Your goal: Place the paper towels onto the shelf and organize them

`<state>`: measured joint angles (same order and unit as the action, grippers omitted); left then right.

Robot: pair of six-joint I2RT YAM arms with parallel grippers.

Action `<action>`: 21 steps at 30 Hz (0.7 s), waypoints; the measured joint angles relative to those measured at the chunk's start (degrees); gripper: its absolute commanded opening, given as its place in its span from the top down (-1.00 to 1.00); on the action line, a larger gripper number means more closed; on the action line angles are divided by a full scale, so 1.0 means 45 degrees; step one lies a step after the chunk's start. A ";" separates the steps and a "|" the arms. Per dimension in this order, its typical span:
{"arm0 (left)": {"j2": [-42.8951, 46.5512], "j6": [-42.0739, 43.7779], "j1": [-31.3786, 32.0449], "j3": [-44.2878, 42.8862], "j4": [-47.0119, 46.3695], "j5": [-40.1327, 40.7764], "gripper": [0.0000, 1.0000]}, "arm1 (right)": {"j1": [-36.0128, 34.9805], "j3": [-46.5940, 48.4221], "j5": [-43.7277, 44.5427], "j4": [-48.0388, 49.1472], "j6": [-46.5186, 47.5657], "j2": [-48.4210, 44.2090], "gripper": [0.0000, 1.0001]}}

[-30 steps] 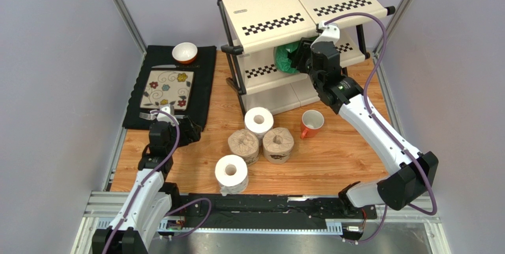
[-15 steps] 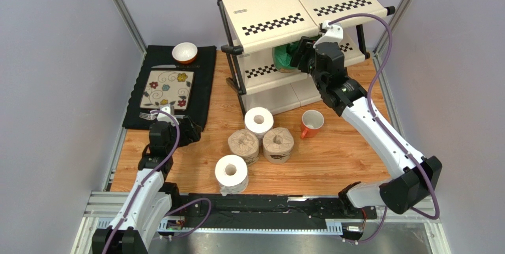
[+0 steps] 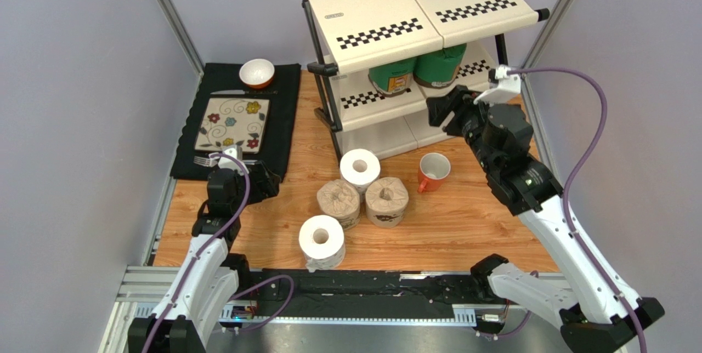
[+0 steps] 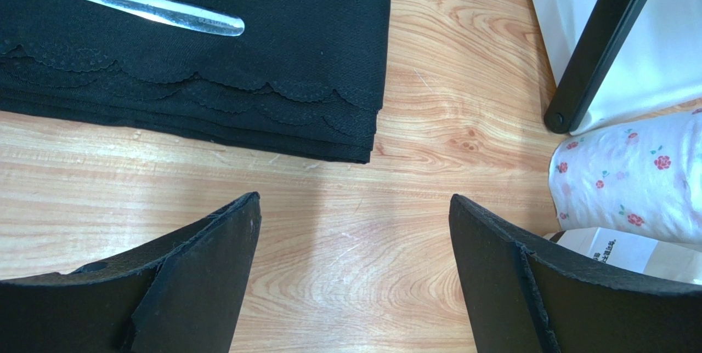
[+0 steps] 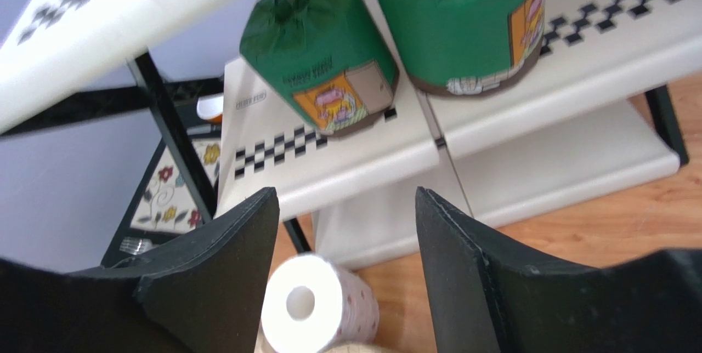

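Two green paper towels (image 3: 390,77) (image 3: 437,65) stand upright side by side on the middle tier of the shelf (image 3: 387,16); the right wrist view shows them too (image 5: 321,57) (image 5: 461,16). My right gripper (image 3: 443,109) (image 5: 344,197) hangs open and empty just in front of that tier, apart from the rolls. On the table lie two white rolls (image 3: 360,168) (image 3: 321,240) and two brown rolls (image 3: 339,201) (image 3: 386,200). My left gripper (image 3: 259,179) (image 4: 354,201) rests open over bare wood beside the placemat.
An orange mug (image 3: 434,169) stands right of the brown rolls, near the shelf's foot. A black placemat (image 3: 280,123) at the left carries a floral plate (image 3: 234,123), a bowl (image 3: 257,73) and a utensil (image 4: 132,9). A shelf leg (image 4: 597,49) shows in the left wrist view.
My right gripper opened, let go of the green roll on the middle tier and drew back out of the shelf toward the near right. The left arm has not moved.
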<state>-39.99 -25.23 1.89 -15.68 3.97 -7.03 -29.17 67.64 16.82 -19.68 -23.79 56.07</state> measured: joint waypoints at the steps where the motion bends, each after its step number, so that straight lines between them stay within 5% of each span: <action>1: 0.0000 0.0000 0.0000 0.0000 0.0005 0.0000 -0.86 | -0.0039 -0.0359 -0.0257 -0.0204 -0.0117 -0.0379 -0.35; 8: 0.0000 -0.0005 0.0000 0.0000 0.0005 -0.0010 -0.86 | -0.1758 -0.3070 -0.1209 -0.1375 -0.0709 -0.1098 -0.40; 14: 0.0000 -0.0005 0.0000 0.0000 0.0015 -0.0005 -0.86 | -0.3415 -0.4216 -0.1443 -0.1511 -0.0855 0.0253 -0.44; 21: 0.0000 -0.0010 0.0000 0.0000 0.0019 -0.0010 -0.86 | -0.3589 -0.4104 -0.1787 -0.0029 -0.0835 0.2710 -0.50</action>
<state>-39.99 -25.28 1.89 -15.68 4.05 -7.07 -45.32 49.17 8.78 -19.81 -27.55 68.27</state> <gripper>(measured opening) 0.927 0.739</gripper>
